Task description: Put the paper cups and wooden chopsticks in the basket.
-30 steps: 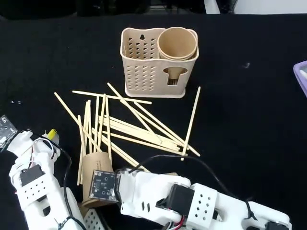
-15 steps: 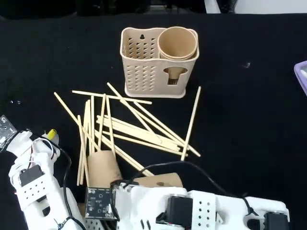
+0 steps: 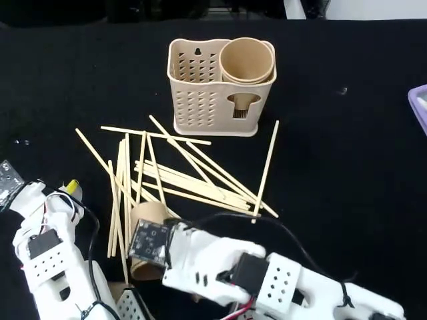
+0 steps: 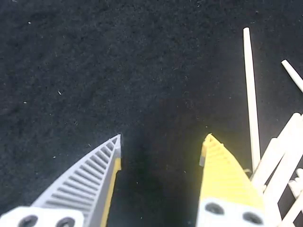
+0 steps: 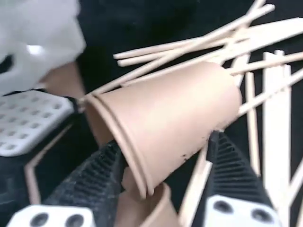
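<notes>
The beige basket (image 3: 200,100) stands at the back, with stacked paper cups (image 3: 247,59) in its right compartment. Several wooden chopsticks (image 3: 183,175) lie scattered in front of it. A paper cup (image 5: 165,123) lies on its side with my right gripper (image 5: 163,144) closing on it near the rim, at the pile's near edge (image 3: 148,215). Part of another cup (image 5: 142,210) shows just beneath it. My left gripper (image 4: 161,142) is open over bare black cloth near the front left, its yellow fingertip (image 3: 70,185) beside the chopsticks (image 4: 251,94).
A black cloth (image 3: 347,167) covers the table. A purple container (image 3: 419,100) sits at the right edge. The right arm's white body (image 3: 267,280) covers the front middle, and the left arm (image 3: 47,253) fills the front left corner.
The right arm dipped toward the table's front edge, then came back up, and the lying cup now sits slightly farther back among the chopsticks. The left arm has kept still.
</notes>
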